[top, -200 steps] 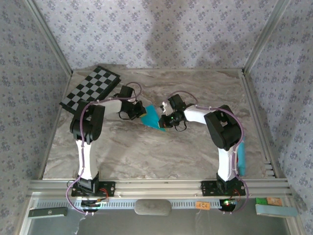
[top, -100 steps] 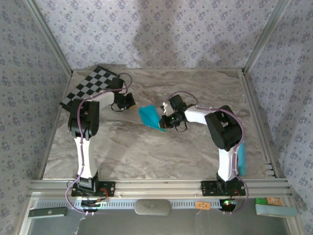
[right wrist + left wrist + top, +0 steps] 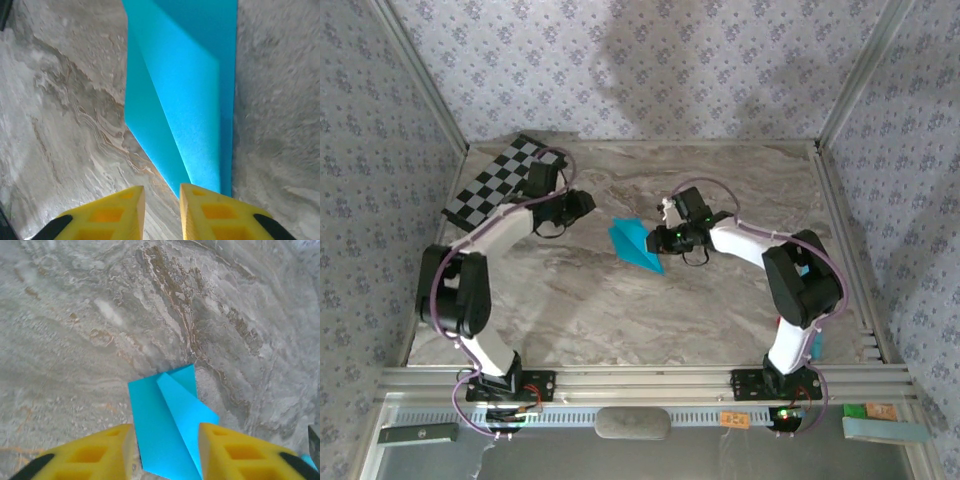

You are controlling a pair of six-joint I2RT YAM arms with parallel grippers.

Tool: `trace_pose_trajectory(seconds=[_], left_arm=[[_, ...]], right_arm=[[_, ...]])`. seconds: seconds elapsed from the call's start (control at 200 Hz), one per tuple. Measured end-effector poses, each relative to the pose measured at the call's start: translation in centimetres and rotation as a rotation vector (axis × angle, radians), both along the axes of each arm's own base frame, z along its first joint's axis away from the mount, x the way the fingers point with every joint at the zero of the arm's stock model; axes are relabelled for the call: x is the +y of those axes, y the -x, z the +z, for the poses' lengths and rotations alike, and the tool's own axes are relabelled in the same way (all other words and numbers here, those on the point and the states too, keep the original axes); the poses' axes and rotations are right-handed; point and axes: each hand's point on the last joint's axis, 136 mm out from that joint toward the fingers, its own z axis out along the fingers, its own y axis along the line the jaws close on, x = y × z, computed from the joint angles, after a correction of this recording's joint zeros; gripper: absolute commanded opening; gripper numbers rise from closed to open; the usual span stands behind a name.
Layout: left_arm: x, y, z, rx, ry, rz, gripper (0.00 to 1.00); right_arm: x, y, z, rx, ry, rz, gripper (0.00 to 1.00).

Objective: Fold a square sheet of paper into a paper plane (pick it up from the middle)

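The paper (image 3: 636, 244) is partly folded, no dart yet; left gripper (image 3: 582, 205) gapes wide at its 10 o'clock, right gripper (image 3: 658, 240) narrow at 3 o'clock.

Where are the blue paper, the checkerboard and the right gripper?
blue paper (image 3: 635, 245): top view, on its folded middle.
checkerboard (image 3: 490, 188): top view, on its bare squares.
right gripper (image 3: 161, 192): right wrist view, midway between its yellow fingertips.

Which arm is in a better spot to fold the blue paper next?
Probably the right: the right fingers sit at the folded turquoise paper's edge, while the left fingers are apart from it, nearer the checkerboard.
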Motion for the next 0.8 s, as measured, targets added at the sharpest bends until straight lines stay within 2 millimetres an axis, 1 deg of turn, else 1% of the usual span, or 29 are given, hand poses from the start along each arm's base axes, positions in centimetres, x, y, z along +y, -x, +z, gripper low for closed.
trace_pose_trajectory(seconds=[0.055, 0.13, 0.2, 0.28, 0.37, 0.485, 0.57, 0.685, 0.805], left_arm=[[0.5, 1.0, -0.4, 0.011, -0.001, 0.017, 0.49], [1.0, 2.4, -1.5, 0.037, -0.002, 0.037, 0.54], [1.4, 3.6, -2.4, 0.060, 0.000, 0.049, 0.62], [1.6, 4.6, -3.0, 0.076, 0.004, 0.058, 0.69], [1.8, 5.1, -3.0, 0.063, 0.011, 0.060, 0.76], [1.8, 5.2, -2.8, 0.035, 0.022, 0.061, 0.82], [1.7, 5.1, -2.8, 0.021, 0.030, 0.059, 0.84], [1.5, 5.3, -3.1, 0.017, 0.042, 0.051, 0.87], [1.2, 5.5, -3.3, 0.013, 0.061, 0.038, 0.89]], right_arm=[[-0.4, -0.7, 0.1, -0.011, -0.002, -0.012, 0.32], [-1.0, -1.4, -0.5, -0.011, 0.001, -0.023, 0.35], [-1.4, -1.9, -1.1, -0.009, 0.010, -0.024, 0.37], [-1.2, -2.5, -1.7, -0.010, 0.014, -0.008, 0.36], [-0.5, -3.0, -2.1, -0.006, 0.006, 0.021, 0.35], [0.3, -3.5, -2.1, -0.007, -0.021, 0.054, 0.32], [0.8, -3.4, -2.2, 0.000, -0.042, 0.077, 0.29], [1.3, -3.2, -2.4, 0.009, -0.063, 0.103, 0.22], [1.6, -3.0, -2.6, 0.018, -0.082, 0.124, 0.10]])
